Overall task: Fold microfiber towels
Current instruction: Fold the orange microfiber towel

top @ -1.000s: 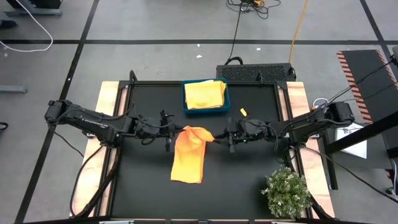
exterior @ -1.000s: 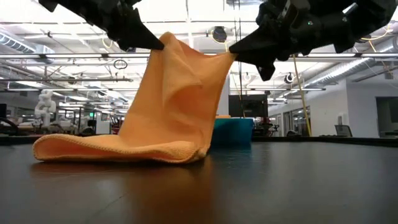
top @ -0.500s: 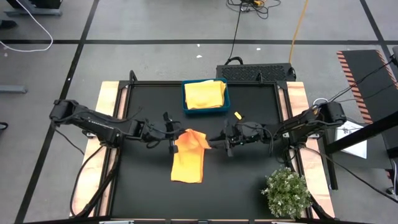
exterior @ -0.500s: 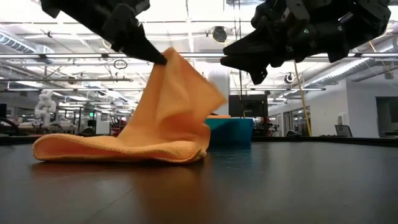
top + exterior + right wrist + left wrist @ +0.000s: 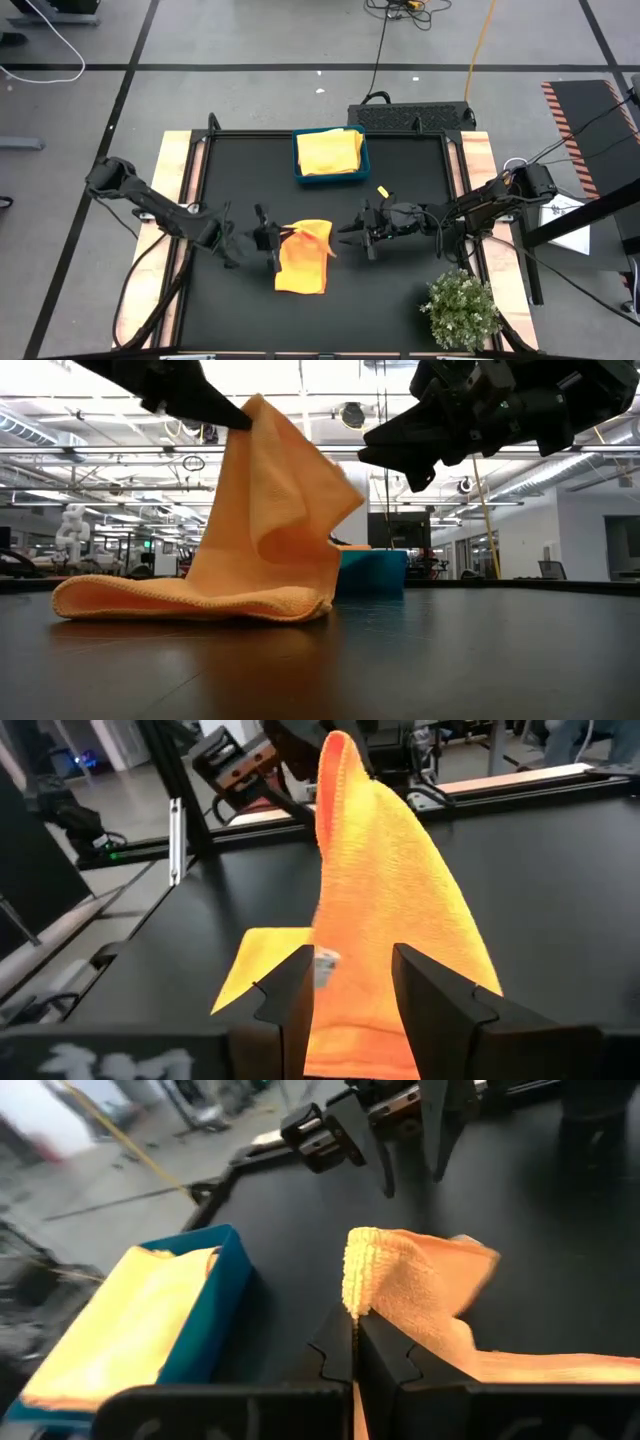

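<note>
Two towels are visible: one orange towel point(image 5: 303, 257) at bench centre and one yellow towel point(image 5: 329, 151) in the teal tray point(image 5: 298, 166) at 12 o'clock. The black bench point(image 5: 400, 290) stands in an open workshop. The orange towel's long axis runs 12 to 6 o'clock. The left pincer point(image 5: 272, 241) pinches its raised corner; the right pincer point(image 5: 358, 235) is spread, at 3 o'clock of it.

Black table point(image 5: 400, 290), orange towel point(image 5: 303, 268) mid-table, teal tray point(image 5: 297, 160) at back, plant point(image 5: 461, 310) front right
</note>
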### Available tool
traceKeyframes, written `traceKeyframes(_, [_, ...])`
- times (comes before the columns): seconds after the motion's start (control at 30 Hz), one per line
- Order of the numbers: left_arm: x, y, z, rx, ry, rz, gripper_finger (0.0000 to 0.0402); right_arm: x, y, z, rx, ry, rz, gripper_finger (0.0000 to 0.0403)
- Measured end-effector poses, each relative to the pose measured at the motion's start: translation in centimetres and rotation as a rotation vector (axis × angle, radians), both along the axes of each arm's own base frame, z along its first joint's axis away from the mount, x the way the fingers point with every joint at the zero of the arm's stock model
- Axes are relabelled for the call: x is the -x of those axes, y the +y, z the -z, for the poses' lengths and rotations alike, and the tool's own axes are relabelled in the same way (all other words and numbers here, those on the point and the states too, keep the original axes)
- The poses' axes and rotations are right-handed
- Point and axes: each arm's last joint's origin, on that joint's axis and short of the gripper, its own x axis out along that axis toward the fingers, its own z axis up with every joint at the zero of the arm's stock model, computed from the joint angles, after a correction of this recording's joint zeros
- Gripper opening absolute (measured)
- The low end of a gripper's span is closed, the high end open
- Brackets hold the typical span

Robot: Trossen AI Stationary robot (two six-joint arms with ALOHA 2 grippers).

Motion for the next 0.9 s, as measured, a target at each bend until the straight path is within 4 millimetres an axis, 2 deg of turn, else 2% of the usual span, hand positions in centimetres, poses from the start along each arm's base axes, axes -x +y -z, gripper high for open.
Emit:
traceKeyframes(0.17, [1.2, -3.3, 3.0, -0.032, -0.091, -0.013, 0.0001, 0.1, 0.5, 0.0, 0.012, -0.004, -0.020, 0.0130])
traceKeyframes(0.33, [2.7, -5.0, 6.8, -0.006, -0.176, -0.030, 0.0000, 0.1, 0.5, 0.0, 0.013, -0.004, -0.016, 0.0130])
traceKeyframes(0.53, [3.2, -6.4, 9.3, 0.011, -0.188, -0.005, 0.0000, 0.1, 0.5, 0.0, 0.013, -0.003, -0.016, 0.0130])
traceKeyframes(0.7, [2.6, -6.9, 9.3, -0.012, -0.189, -0.011, 0.0000, 0.0, 0.7, 0.2, 0.032, -0.005, -0.028, 0.0130])
traceKeyframes(0.9, [0.5, -5.3, 7.2, -0.076, -0.198, -0.029, 0.0000, -0.9, 1.4, 1.4, 0.051, 0.036, -0.053, 0.0130])
